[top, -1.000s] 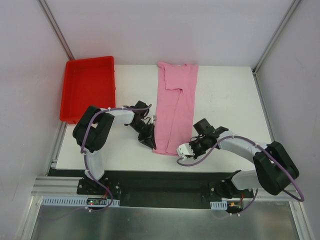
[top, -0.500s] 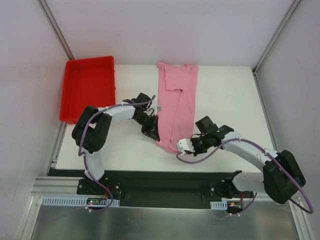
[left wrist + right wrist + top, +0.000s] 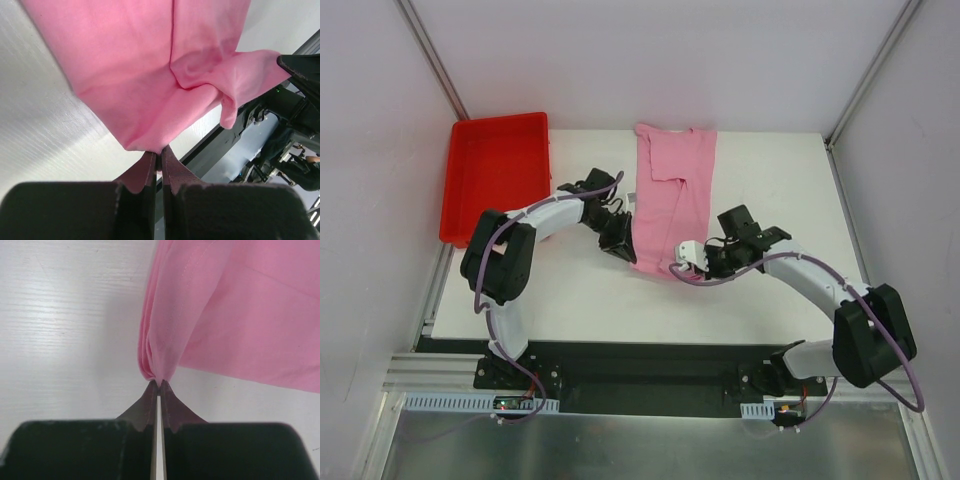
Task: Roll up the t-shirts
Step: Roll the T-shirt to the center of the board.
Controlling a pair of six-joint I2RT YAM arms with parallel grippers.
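Observation:
The light-pink t-shirt [image 3: 675, 185] lies folded into a long narrow strip running from the table's far edge toward me. My left gripper [image 3: 626, 254] is shut on the near left corner of its hem. In the left wrist view the cloth [image 3: 150, 75] bunches right at the closed fingertips [image 3: 159, 153]. My right gripper [image 3: 676, 267] is shut on the near right corner. In the right wrist view several gathered layers of the shirt [image 3: 240, 315] run into its pinched tips [image 3: 160, 384]. The near end is lifted off the table.
A red tray [image 3: 498, 175] stands at the far left, partly off the white table [image 3: 780, 200]. Grey walls close in on both sides. A black rail with the arm bases runs along the table's near edge.
Both grippers have moved away from the near edge toward the far side, drawing the shirt's near hem with them. The visible strip is now shorter.

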